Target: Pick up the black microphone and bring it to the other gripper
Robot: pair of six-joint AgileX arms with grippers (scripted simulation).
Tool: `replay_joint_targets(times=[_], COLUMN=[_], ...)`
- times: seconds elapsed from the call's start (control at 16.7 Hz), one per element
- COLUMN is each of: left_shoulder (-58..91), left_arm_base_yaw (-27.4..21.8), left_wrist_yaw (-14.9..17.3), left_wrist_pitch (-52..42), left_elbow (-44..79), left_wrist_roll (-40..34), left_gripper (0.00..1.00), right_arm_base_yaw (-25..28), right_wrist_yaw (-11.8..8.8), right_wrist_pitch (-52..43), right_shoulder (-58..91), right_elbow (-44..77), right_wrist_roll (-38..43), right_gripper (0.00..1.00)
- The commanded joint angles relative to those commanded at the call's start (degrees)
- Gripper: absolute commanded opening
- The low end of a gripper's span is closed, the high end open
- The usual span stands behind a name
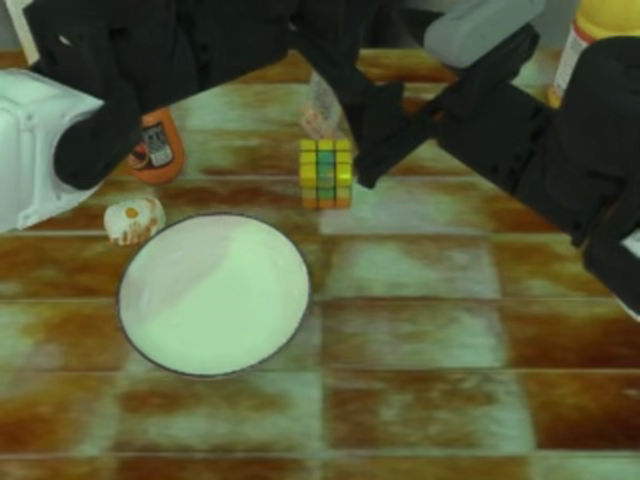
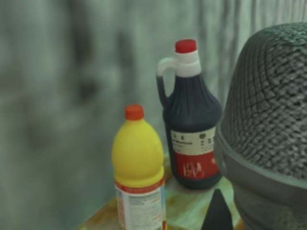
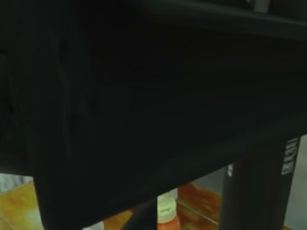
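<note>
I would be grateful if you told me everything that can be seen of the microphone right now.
The microphone shows best in the left wrist view: a rounded grey mesh head, metallic-looking, fills the side of the picture, with a smooth grey collar band beneath it. Its handle is out of sight there. In the top view the grey head appears near the far edge, lifted off the table among the black arms, where both arms meet. Which fingers grip it cannot be seen.

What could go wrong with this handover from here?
1. The right gripper hangs just beside the multicoloured puzzle cube and might knock it.
2. The black microphone with grey mesh head is held aloft, but the right wrist view is dark, so misalignment could drop it.
</note>
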Motion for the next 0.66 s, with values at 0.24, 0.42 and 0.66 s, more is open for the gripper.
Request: replay_joint_targets(times=[0.24, 0.42, 0.66], left_shoulder=[-1.1, -3.1, -4.6], left_arm_base_yaw=[2.4, 6.2, 9.3], left_wrist_yaw=[2.4, 5.6, 8.1], left_wrist_pitch=[-0.3, -0.4, -0.6], left_elbow=[-1.3, -2.8, -4.2], left_wrist_roll=[0.0, 0.1, 0.2], left_gripper=[0.0, 0.0, 0.0], right_arm_base_yaw=[-0.5, -1.4, -1.9], right_wrist_yaw=[-0.8, -1.8, -2.8], right_wrist_pitch=[-0.9, -2.1, -2.8], right_shoulder=[-4.3, -11.4, -16.5], right_elbow=[-3.7, -9.2, -13.6], right_wrist_roll=[0.0, 0.0, 0.1], right_gripper=[1.0, 1.0, 1.0])
